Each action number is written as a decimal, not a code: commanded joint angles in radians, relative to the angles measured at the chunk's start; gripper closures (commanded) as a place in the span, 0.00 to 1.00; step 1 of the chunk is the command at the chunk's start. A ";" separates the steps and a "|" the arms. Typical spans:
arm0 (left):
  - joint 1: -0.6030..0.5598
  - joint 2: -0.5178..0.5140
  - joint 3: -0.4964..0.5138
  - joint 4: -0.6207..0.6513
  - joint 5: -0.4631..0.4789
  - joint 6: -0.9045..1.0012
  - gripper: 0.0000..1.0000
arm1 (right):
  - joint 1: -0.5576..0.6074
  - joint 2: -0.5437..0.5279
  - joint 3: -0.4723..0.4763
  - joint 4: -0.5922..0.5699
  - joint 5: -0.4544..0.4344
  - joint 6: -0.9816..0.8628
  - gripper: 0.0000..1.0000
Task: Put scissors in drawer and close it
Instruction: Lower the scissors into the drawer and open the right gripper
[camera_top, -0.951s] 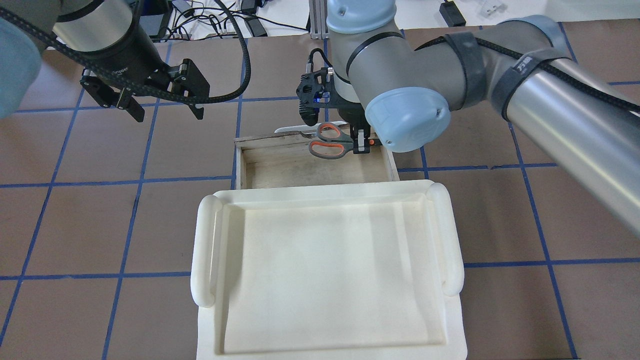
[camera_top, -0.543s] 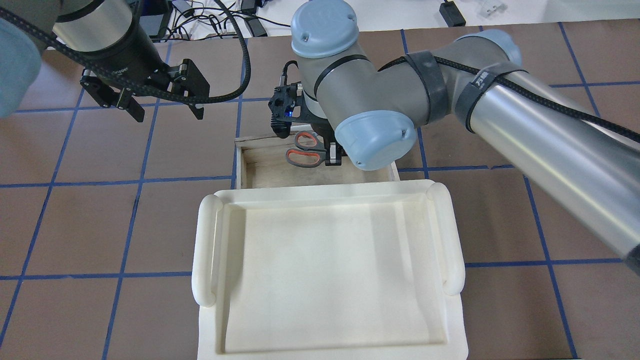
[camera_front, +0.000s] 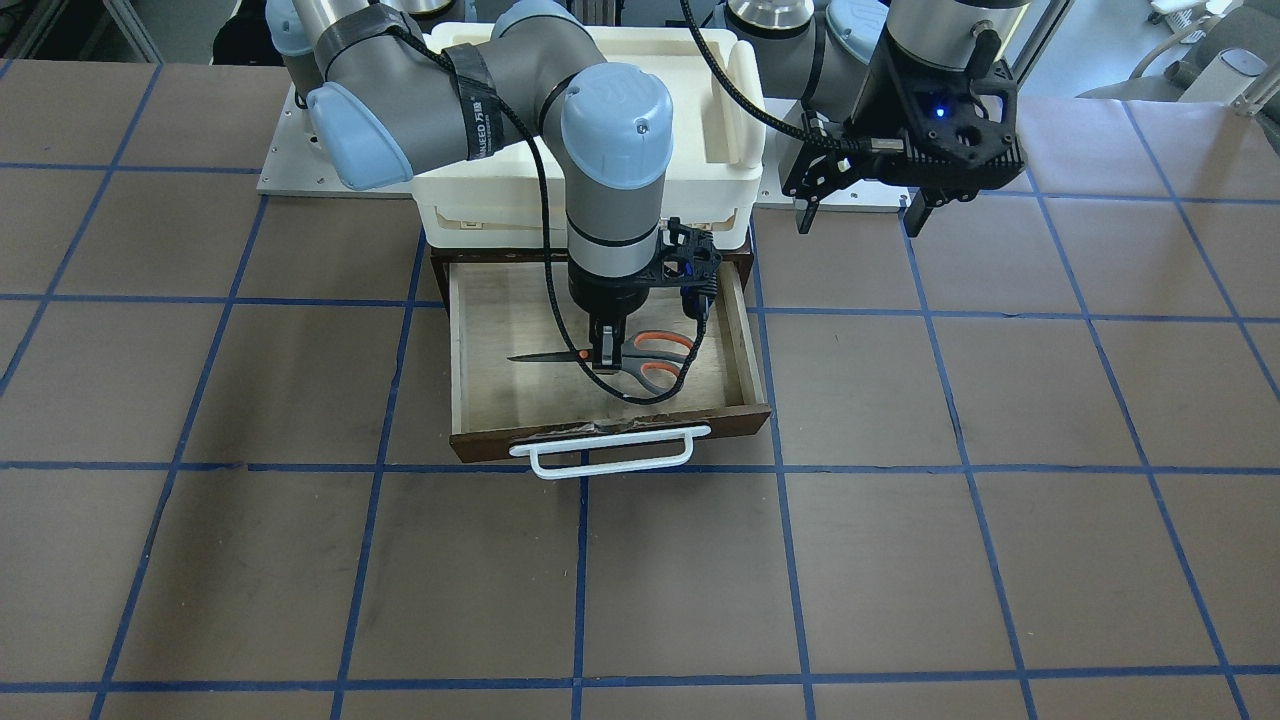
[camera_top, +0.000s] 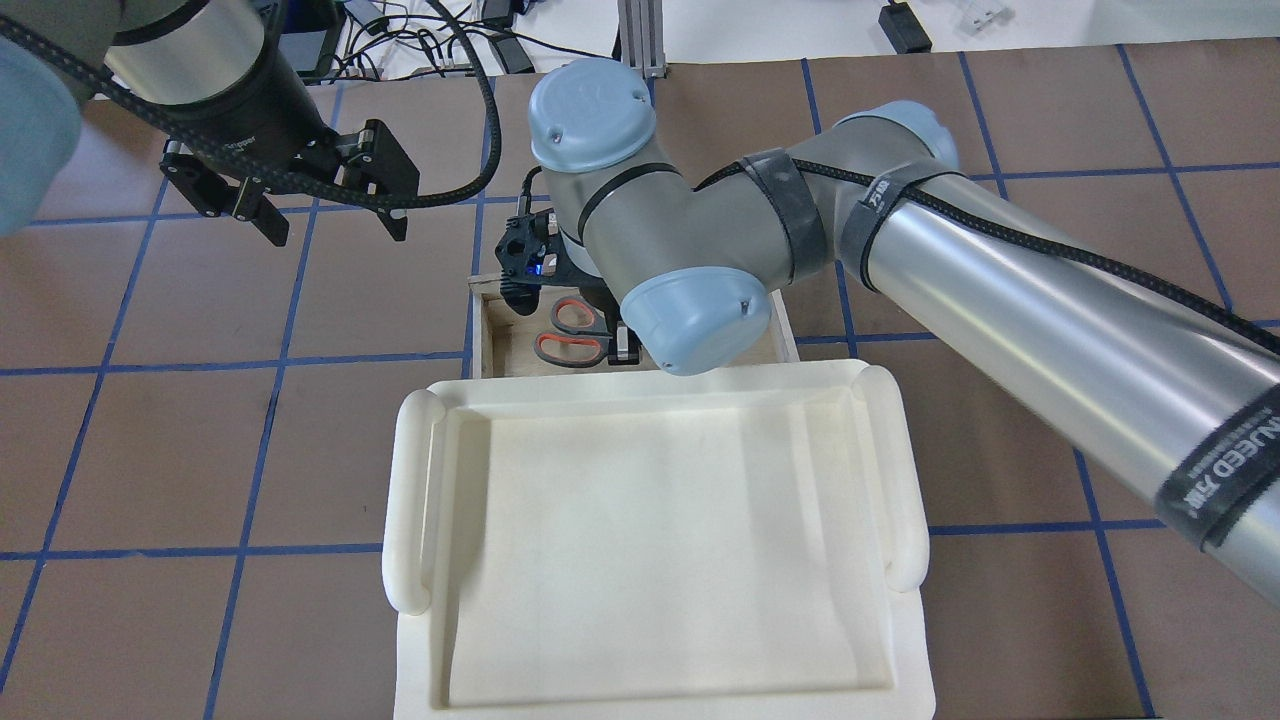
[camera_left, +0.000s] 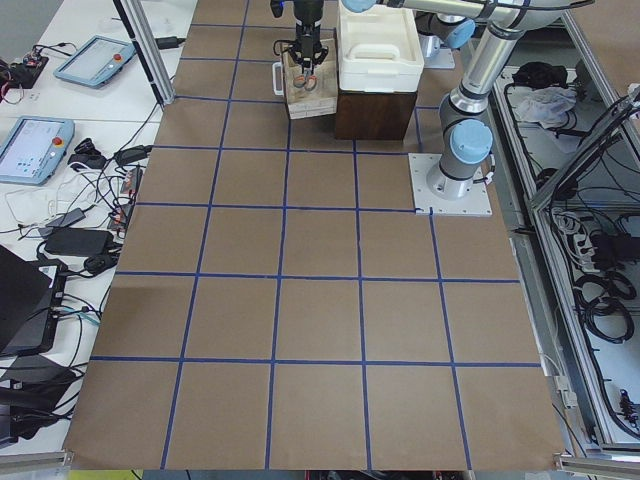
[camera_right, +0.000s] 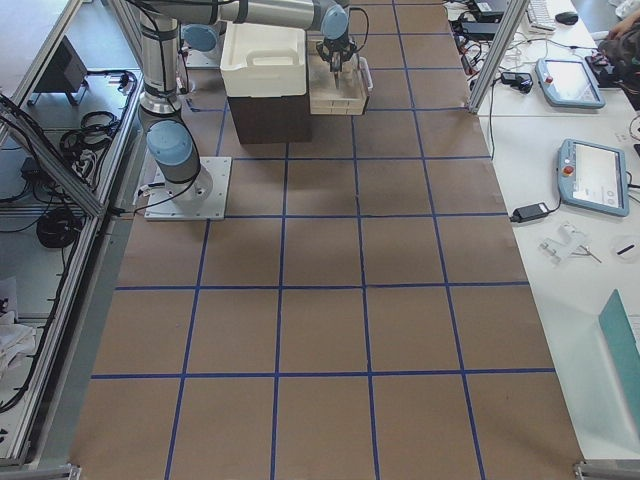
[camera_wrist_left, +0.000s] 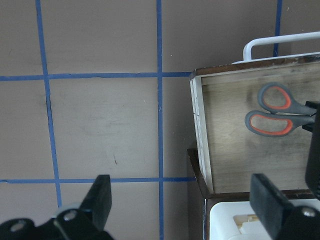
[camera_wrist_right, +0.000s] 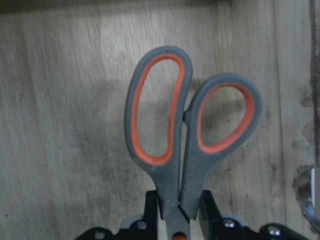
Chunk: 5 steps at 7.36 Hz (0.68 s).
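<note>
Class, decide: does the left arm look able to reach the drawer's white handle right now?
Probably yes. The left gripper hangs open above the table beside the drawer; the white handle juts out uncovered at its front, while the right gripper, shut on the scissors, is farther back inside.

Two grey-and-silver robot arms with pale-blue joint caps and black grippers, one on either side of the cream-white plastic bin.

Right of the bin, the right arm has brushed-silver tubes, matt grey joint housings and round pale-blue caps dotted with small screws. A black braided cable runs under black straps with white lettering. Its slim black right gripper hangs below a black camera mount with a blue light. Left of the bin, the left arm is silver, with a white-printed black wrist. The left gripper has angular black fingers and silver screws.
</note>
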 joint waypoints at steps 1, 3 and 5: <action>0.000 0.001 0.001 -0.001 0.000 0.000 0.00 | 0.002 0.012 0.004 -0.005 0.000 0.000 0.82; 0.005 0.006 -0.002 -0.005 -0.011 0.008 0.00 | 0.002 0.009 0.005 -0.005 0.005 0.149 0.45; 0.006 0.004 -0.001 0.007 -0.011 -0.006 0.00 | 0.000 0.005 0.002 -0.025 0.005 0.178 0.00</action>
